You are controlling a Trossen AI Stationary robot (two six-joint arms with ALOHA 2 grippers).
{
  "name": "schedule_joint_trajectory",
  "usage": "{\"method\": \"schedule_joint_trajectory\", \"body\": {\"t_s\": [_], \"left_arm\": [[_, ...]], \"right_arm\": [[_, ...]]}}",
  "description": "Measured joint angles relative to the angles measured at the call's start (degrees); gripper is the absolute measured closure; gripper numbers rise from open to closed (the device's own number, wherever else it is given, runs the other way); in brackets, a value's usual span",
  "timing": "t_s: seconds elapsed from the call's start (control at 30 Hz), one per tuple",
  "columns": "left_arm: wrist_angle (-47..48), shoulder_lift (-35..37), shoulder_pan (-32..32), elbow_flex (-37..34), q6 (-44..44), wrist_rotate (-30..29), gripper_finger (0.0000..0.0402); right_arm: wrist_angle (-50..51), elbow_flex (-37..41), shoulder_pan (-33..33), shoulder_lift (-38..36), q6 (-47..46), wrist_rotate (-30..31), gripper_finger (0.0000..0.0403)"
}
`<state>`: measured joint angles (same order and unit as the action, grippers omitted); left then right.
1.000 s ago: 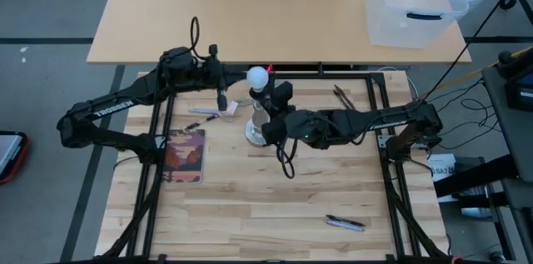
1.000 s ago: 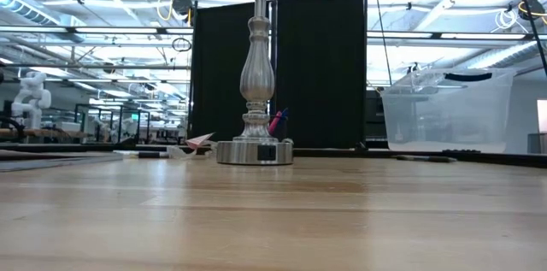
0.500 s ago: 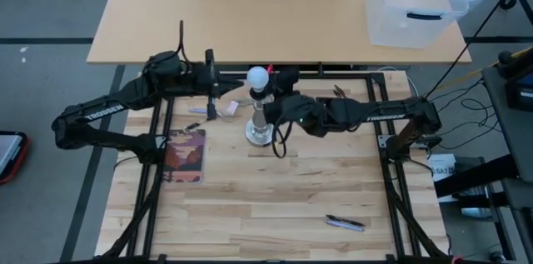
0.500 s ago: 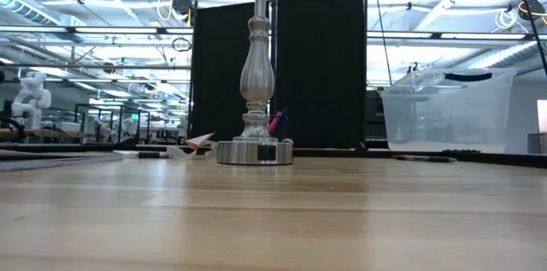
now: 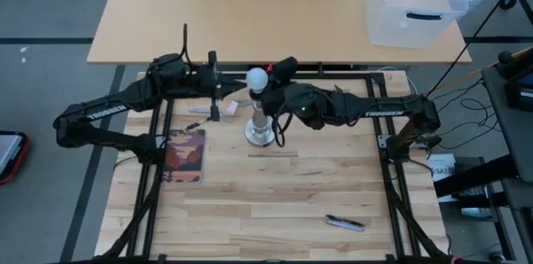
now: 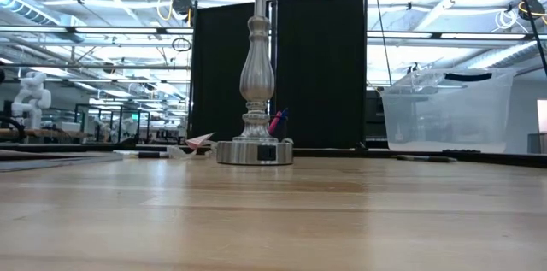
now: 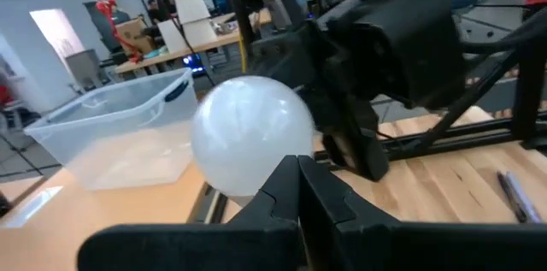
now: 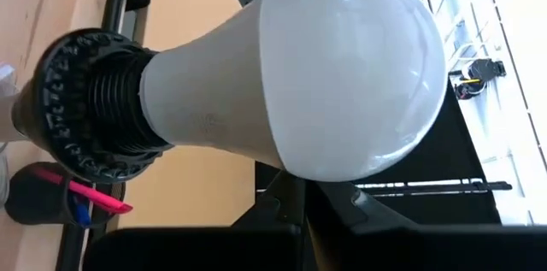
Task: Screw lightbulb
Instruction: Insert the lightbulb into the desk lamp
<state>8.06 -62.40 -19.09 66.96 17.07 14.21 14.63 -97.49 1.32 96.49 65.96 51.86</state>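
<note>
A: How do the jaws stand on each arm?

B: Both pairs are closed with nothing between them. The left gripper (image 5: 218,96) hangs just left of the frosted white round lightbulb (image 5: 259,77), its dark fingers (image 7: 282,187) pressed together in front of the globe. The right gripper (image 5: 279,81) sits just right of the bulb, fingers together too, close to the globe; I cannot tell whether either touches it.

A: And where is the bulb?

B: It sits in the black ribbed socket collar (image 8: 85,104) at the top of the silvery turned-metal lamp stand (image 6: 255,74), which stands upright on its round disc foot (image 6: 254,152) in the far middle of the pale wooden bench (image 5: 275,197). The globe points straight up; in the low view it is cut off above the picture.

A: What else lies on the bench?

B: A brown-covered book (image 5: 184,155) lies flat at the left, near the left arm's base. A dark pen (image 5: 345,223) lies at the near right, well apart from the stand. A small pink and white paper shape (image 6: 199,140) rests just left of the stand's foot, and a dark cup of pens (image 8: 47,196) is beside the foot as well.

A: Beyond the bench?

B: A clear plastic storage tub (image 5: 416,2) rests on the tan table (image 5: 241,6) at the far right
</note>
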Motion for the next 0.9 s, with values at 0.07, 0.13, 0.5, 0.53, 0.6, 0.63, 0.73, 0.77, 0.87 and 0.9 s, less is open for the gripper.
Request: {"method": "schedule_joint_trajectory", "body": {"t_s": [0.07,0.13,0.5,0.53,0.6,0.63,0.73,0.77,0.87,0.9], "left_arm": [[-1.15,-0.59,0.02,0.0,0.02,-0.26,0.0402],[-1.31,-0.72,-0.07,0.0,0.13,-0.11,0.0402],[-1.64,-1.65,-2.57,0.0,0.05,-0.23,0.0402],[-1.68,-1.77,-2.91,0.0,-0.09,-0.38,0.0402],[-1.93,-2.55,-3.27,0.0,-0.07,-0.83,0.0402],[-2.24,-2.93,-3.39,0.0,-0.08,-1.0,0.0402],[-3.93,-4.61,-3.52,0.07,-0.12,-2.62,0.0402],[-4.52,-5.14,-3.54,0.12,-0.12,-3.29,0.0402],[-4.81,-6.33,-4.01,0.19,-0.27,-3.34,0.0402],[-4.03,-6.62,-4.25,0.05,-0.3,-2.84,0.0402]], "right_arm": [[0.1,0.0,0.58,0.0,-0.1,-0.03,0.0403],[0.16,0.0,1.09,-0.03,-0.04,0.35,0.0403],[1.05,0.04,3.18,-0.09,-0.29,2.06,0.0403],[1.05,0.04,3.26,-0.09,-0.3,2.09,0.0403],[1.05,0.04,3.44,-0.09,-0.31,2.05,0.0403],[1.05,0.04,3.57,-0.09,-0.31,2.11,0.0403],[1.27,0.04,3.92,-0.09,-0.87,1.54,0.0403],[1.32,0.04,4.13,-0.09,-1.4,0.71,0.0403],[1.99,0.04,4.88,0.0,-2.32,0.09,0.0403],[1.97,0.04,5.11,0.02,-2.3,0.29,0.0403]]}}
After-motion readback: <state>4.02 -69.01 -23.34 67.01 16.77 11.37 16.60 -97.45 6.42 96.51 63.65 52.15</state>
